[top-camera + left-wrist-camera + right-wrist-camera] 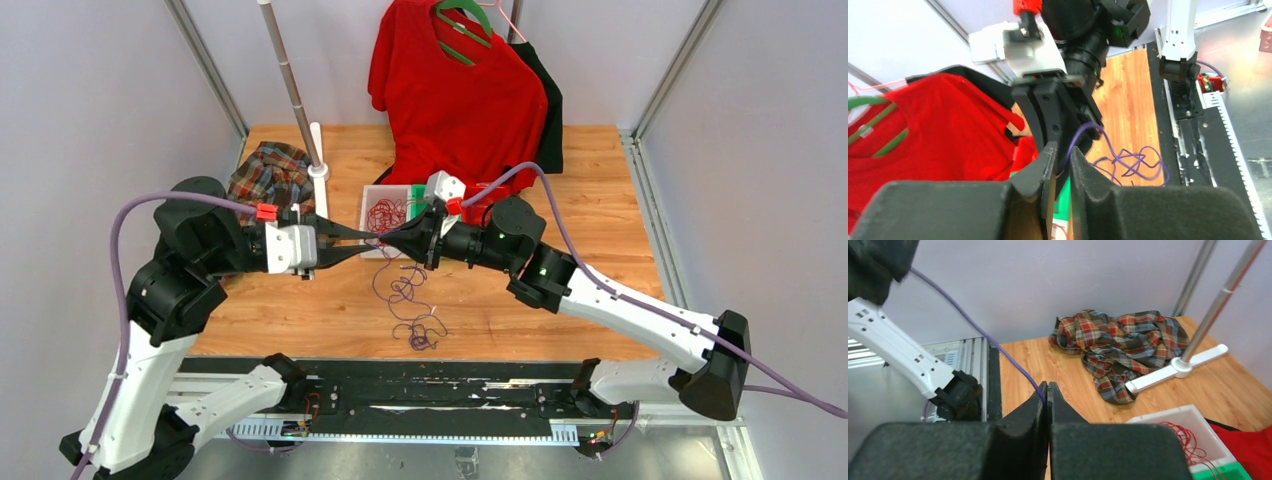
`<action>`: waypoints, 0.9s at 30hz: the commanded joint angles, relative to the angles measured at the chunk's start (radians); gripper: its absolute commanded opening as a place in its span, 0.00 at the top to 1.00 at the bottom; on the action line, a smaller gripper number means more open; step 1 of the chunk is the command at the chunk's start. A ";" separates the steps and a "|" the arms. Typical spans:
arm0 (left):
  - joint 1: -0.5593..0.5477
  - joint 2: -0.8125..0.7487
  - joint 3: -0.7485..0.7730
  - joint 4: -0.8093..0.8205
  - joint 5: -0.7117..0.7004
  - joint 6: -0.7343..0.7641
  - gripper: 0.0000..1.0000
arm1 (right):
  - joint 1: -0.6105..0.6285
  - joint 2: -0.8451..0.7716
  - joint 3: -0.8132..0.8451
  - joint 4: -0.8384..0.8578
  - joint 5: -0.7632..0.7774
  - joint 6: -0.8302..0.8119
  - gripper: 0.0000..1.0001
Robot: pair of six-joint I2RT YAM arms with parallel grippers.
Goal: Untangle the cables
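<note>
A thin purple cable [412, 310] hangs from both grippers above the table's middle and ends in a loose tangle on the wood; the tangle also shows in the left wrist view [1133, 162]. My right gripper [388, 243] is shut on the cable, which leaves its tips [1048, 387] as a taut strand [998, 347] running up and left. My left gripper [370, 241] is held a little above it. In the left wrist view the left gripper [1063, 150] has its jaws slightly apart, and the cable passes through the gap without being clamped.
A white bin [367, 205] of red cables sits just behind the grippers, also seen in the right wrist view [1168, 415]. A plaid cloth [270, 172] and a metal stand pole [295, 95] are at the back left. A red shirt [455, 90] hangs at the back centre.
</note>
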 commanded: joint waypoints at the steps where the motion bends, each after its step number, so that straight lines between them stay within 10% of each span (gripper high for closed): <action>1: -0.007 -0.008 -0.113 0.076 -0.123 0.014 0.63 | -0.090 -0.044 -0.009 -0.034 0.046 0.079 0.99; 3: -0.021 0.004 -0.187 0.145 -0.220 -0.036 0.31 | -0.174 -0.047 -0.021 -0.067 0.045 0.137 0.99; 7: -0.030 0.074 -0.165 0.062 -0.356 -0.023 0.01 | -0.336 -0.064 -0.085 -0.082 0.092 0.168 0.99; 12: -0.030 0.123 -0.120 -0.169 -0.430 0.120 0.02 | -0.499 -0.054 -0.140 -0.102 0.246 0.157 0.99; 27: -0.030 -0.016 -0.298 -0.191 -0.475 0.135 0.02 | -0.697 0.125 -0.012 -0.144 0.372 0.128 0.99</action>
